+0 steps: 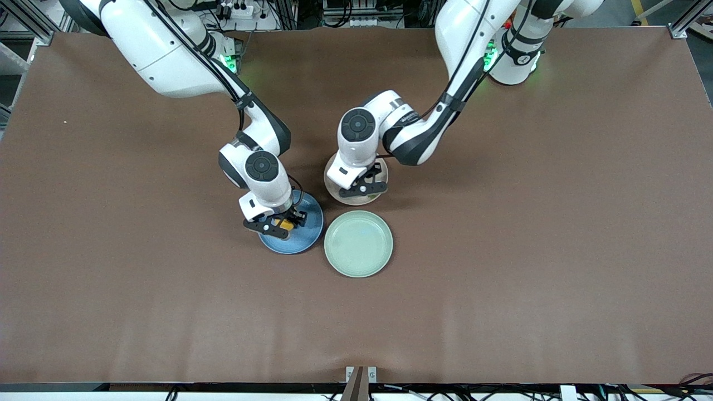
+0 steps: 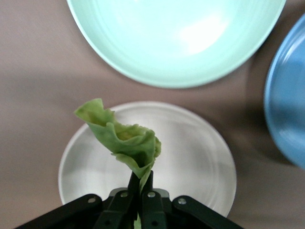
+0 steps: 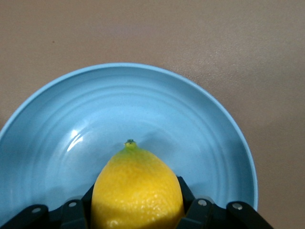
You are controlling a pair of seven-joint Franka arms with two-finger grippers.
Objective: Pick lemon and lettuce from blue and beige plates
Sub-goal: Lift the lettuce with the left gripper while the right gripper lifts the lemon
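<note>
My right gripper (image 1: 281, 224) is shut on the yellow lemon (image 1: 286, 224) at the blue plate (image 1: 309, 234). In the right wrist view the lemon (image 3: 137, 188) fills the gap between the fingers of the gripper (image 3: 138, 196), with the blue plate (image 3: 143, 105) under it. I cannot tell whether the lemon touches the plate. My left gripper (image 1: 365, 189) is over the beige plate (image 1: 331, 189). In the left wrist view this gripper (image 2: 141, 179) is shut on the end of the crinkled green lettuce leaf (image 2: 126, 140), held over the beige plate (image 2: 190, 157).
A pale mint-green plate (image 1: 358, 243) lies on the brown table, nearer the front camera than the beige plate and beside the blue one. It also shows in the left wrist view (image 2: 176, 38), along with the blue plate's edge (image 2: 288, 109).
</note>
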